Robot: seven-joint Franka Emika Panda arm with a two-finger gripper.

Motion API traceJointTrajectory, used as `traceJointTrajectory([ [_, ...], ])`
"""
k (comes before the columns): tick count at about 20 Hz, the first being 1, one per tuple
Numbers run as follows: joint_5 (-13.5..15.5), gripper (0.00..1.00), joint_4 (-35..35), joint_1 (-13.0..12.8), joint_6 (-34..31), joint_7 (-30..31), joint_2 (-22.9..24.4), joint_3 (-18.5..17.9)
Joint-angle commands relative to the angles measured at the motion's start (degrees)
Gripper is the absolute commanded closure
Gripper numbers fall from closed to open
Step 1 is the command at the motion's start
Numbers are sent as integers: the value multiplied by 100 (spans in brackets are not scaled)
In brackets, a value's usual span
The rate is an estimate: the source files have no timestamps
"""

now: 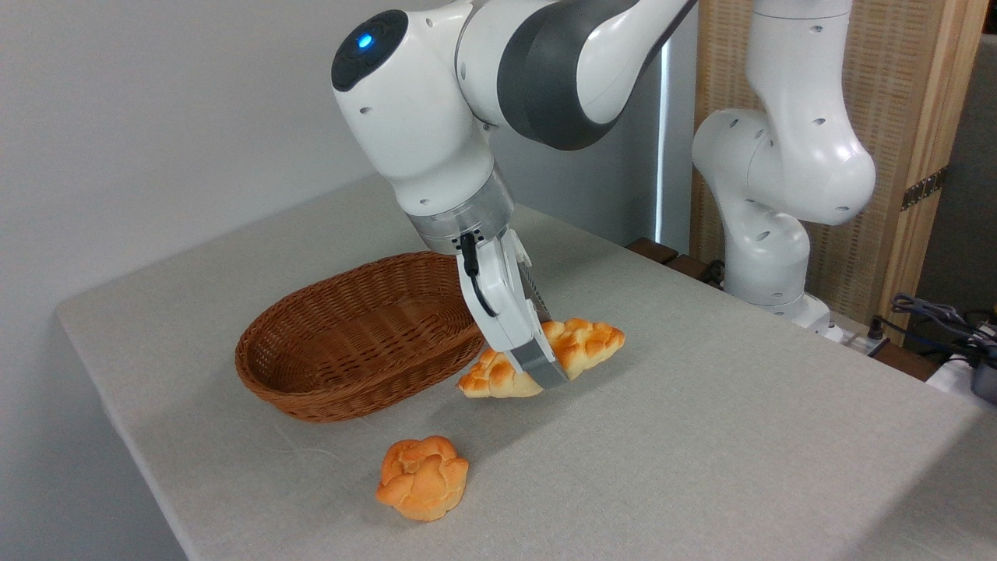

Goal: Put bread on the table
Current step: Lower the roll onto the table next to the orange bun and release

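Wicker basket (358, 335) on grey table (701, 436), left. Round bun (423, 477) just in front of basket. Gripper (541, 366) right of basket, clamped on braided bread (580, 343). Bread tilted beside basket rim, apparently just above the cloth; contact unclear.

Braided loaf (580, 347) is showing pale gold with browned bumps. Round knotted bun (423, 477) is reading orange. Wicker basket (358, 335) is showing brown weave. Tablecloth (701, 436) is appearing light grey. Arm (483, 86) is presenting white with grey joint bands, blue light glowing on top.
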State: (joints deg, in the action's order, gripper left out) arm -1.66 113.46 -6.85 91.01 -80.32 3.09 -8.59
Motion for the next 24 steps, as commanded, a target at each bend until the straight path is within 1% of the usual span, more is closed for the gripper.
traceJointTrajectory([
  [1,-63,0,44,-63,66,34,51,-72],
  [9,-63,0,44,-71,66,34,60,-72],
  [13,16,0,-79,-71,66,113,60,-72],
  [15,78,0,-280,-71,57,385,60,-37],
  [18,358,0,-683,-80,57,1130,42,16],
  [21,587,0,-1123,-80,57,1571,7,138],
  [22,657,0,-1247,-80,57,1833,7,139],
  [23,745,0,-1404,-80,66,2280,-19,191],
  [24,772,0,-1493,-80,66,2528,-54,252],
])
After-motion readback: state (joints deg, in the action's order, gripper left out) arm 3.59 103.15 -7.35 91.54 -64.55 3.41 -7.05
